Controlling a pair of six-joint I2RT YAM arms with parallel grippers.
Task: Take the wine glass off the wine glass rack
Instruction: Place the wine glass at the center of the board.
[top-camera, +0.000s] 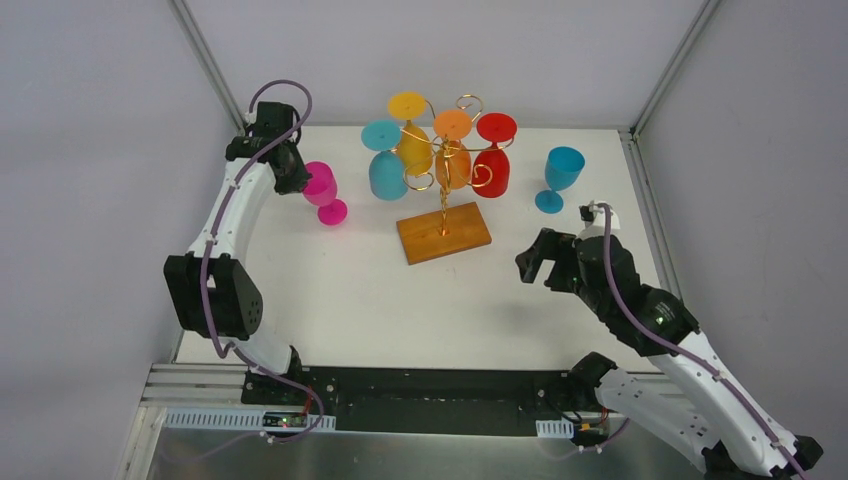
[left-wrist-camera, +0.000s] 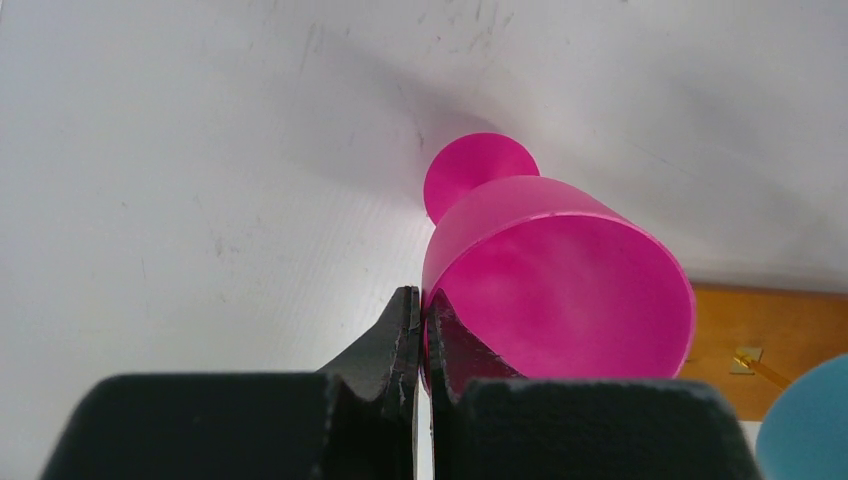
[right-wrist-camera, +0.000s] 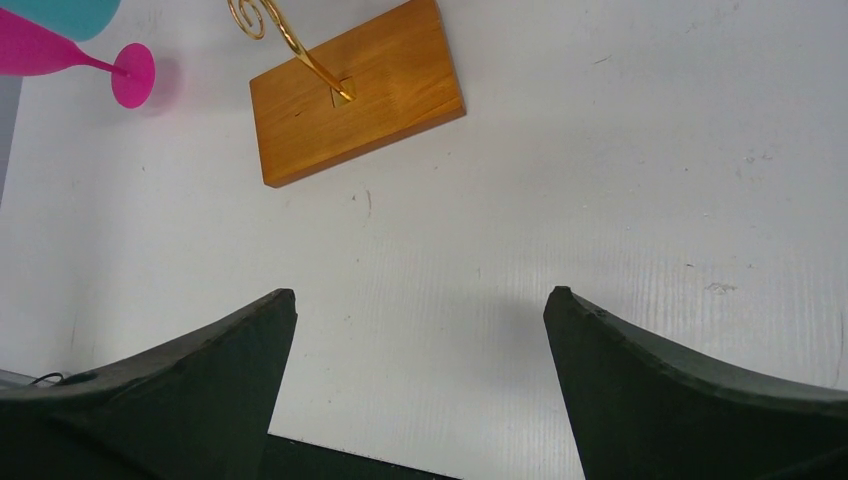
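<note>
The wine glass rack (top-camera: 443, 232) stands mid-table, a gold wire stand on a brown wooden base (right-wrist-camera: 355, 90). Teal, yellow, orange and red glasses hang on it upside down. A pink wine glass (top-camera: 322, 188) is off the rack to its left, tilted, its foot low by the table. My left gripper (top-camera: 300, 180) is shut on this glass's rim (left-wrist-camera: 560, 290), one finger inside the bowl and one outside (left-wrist-camera: 424, 310). My right gripper (top-camera: 535, 262) hovers open over bare table right of the rack base, with nothing between its fingers (right-wrist-camera: 420, 295).
A blue wine glass (top-camera: 560, 175) stands upright on the table at the back right, beyond my right gripper. Grey walls close the table on the left, back and right. The hanging teal glass (top-camera: 387, 170) is the one nearest the pink glass.
</note>
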